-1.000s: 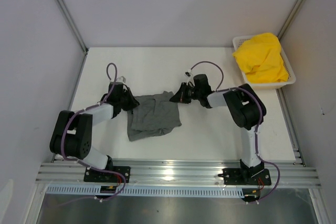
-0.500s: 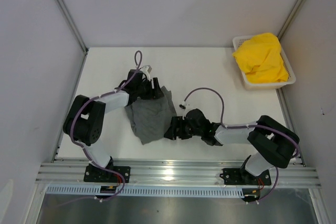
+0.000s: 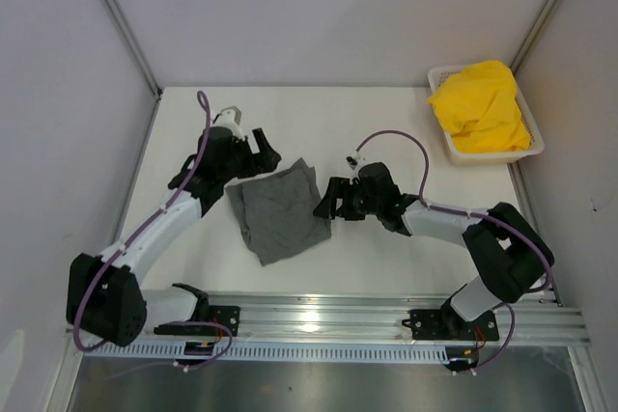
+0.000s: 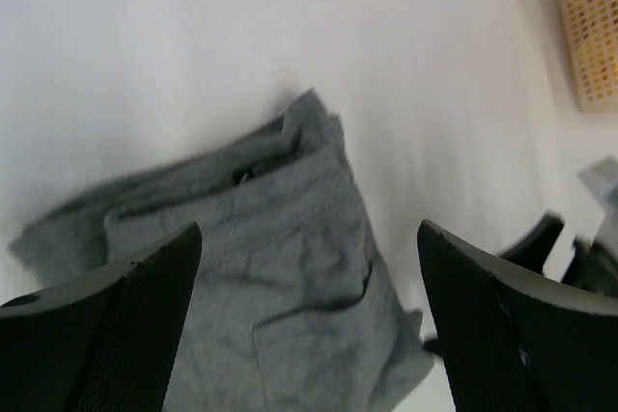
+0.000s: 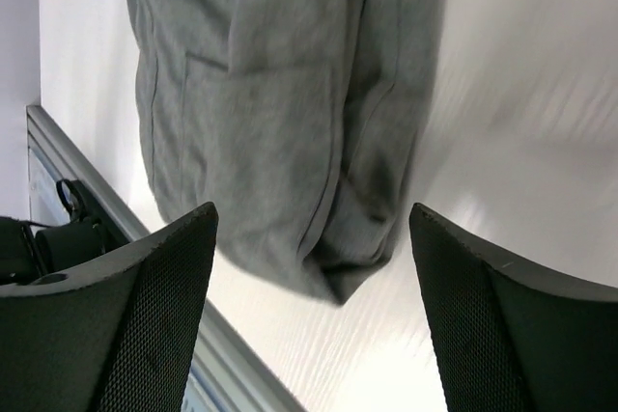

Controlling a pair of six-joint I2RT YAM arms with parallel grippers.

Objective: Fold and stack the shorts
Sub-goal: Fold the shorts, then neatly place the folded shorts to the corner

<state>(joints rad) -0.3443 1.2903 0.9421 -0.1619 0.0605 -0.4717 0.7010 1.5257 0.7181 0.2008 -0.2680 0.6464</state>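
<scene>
Found grey shorts point(image 3: 280, 209) on the table point(image 3: 386, 123), well apart from the basket point(image 3: 492, 154), roughly flattened, with uneven edges and one corner sticking out toward the basket. Found yellow shorts point(image 3: 480, 108) heaped inside the basket, clear of both arms. Noted left end effector point(image 4: 309, 231) spread wide and empty, hovering over the grey shorts on the side away from the basket. Noted right end effector point(image 5: 311, 209) likewise wide and empty, low between basket and grey shorts, just beside the hem facing the basket. Judged fold incomplete. Flagged risks: pinching only the top layer, so peeling the layers apart rather than doubling them; closing on a bunched ridge, so locking in creases; lifting unevenly from two ends, so skewing the cloth. Flagged also a lopsided grey base, likely to tip the larger yellow pair at stacking.
</scene>
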